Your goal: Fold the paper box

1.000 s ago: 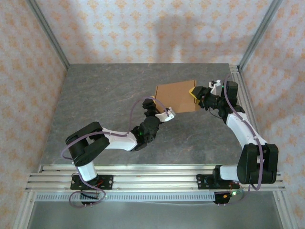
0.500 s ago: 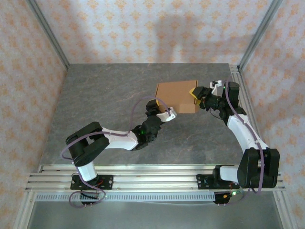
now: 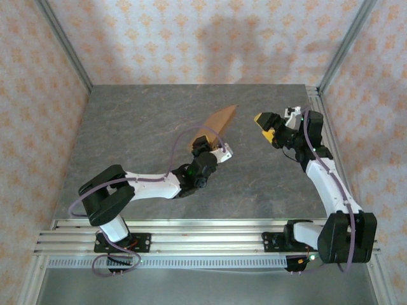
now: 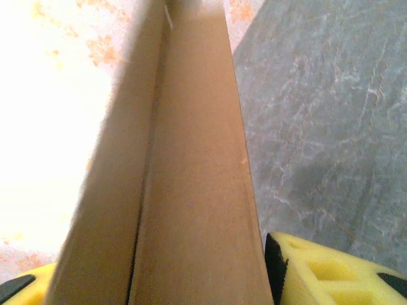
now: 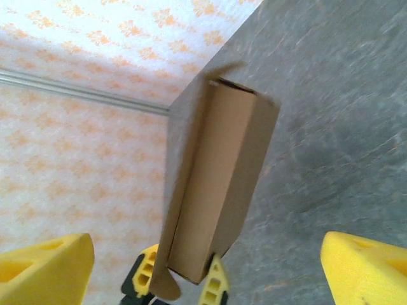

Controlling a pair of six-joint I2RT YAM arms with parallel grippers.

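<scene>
The paper box (image 3: pixel 217 122) is a folded, shallow brown cardboard box, raised off the table and turned on edge, so the top view shows it as a thin slanted wedge. My left gripper (image 3: pixel 203 143) is shut on its lower end. In the left wrist view the cardboard (image 4: pixel 191 190) runs up between my yellow fingers (image 4: pixel 318 273). My right gripper (image 3: pixel 266 124) hangs open and empty to the right of the box, apart from it. In the right wrist view its wide-spread fingers (image 5: pixel 44 267) frame the box (image 5: pixel 216 184), which is pinched at the bottom by the left gripper's fingertips (image 5: pixel 214 279).
The grey stone-patterned tabletop (image 3: pixel 140 127) lies under both arms. Aluminium frame posts (image 3: pixel 63 44) stand at the back corners and a rail (image 3: pixel 191 232) runs along the near edge. Patterned walls close in the back and both sides.
The box lay flat between both grippers, with the right one at its right corner. Now the right gripper is off it and the box has swung leftward and tipped on edge.
</scene>
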